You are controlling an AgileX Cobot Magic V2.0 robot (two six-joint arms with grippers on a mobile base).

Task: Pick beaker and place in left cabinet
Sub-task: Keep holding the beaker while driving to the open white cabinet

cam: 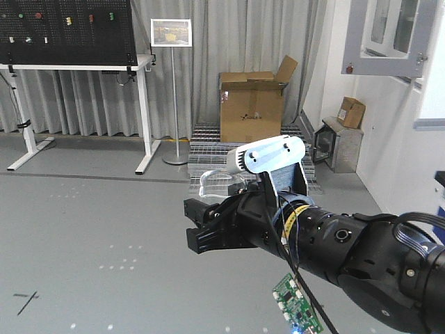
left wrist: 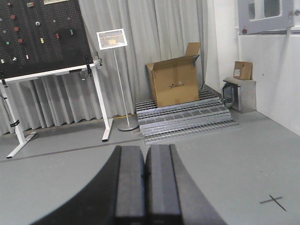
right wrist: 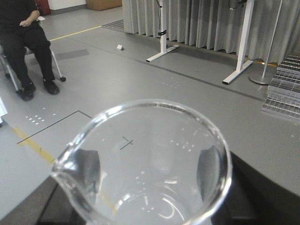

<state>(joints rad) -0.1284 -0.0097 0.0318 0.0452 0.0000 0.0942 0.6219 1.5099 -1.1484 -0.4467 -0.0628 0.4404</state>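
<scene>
The right hand grips the small clear glass beaker with a pour spout by its walls, upright above the bare grey floor. The left hand is closed on nothing. A worktop and a pale grey cabinet are in view. The carry likely calls for a level wrist, steady grip pressure and slow travel, since smooth glass can slip.

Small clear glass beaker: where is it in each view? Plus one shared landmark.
Exterior front: beaker at centre, just above the black right gripper.
Left wrist: not in it.
Right wrist: beaker fills lower centre, spout lower left.
Landmark: stacked grey metal grating, in all three.
</scene>
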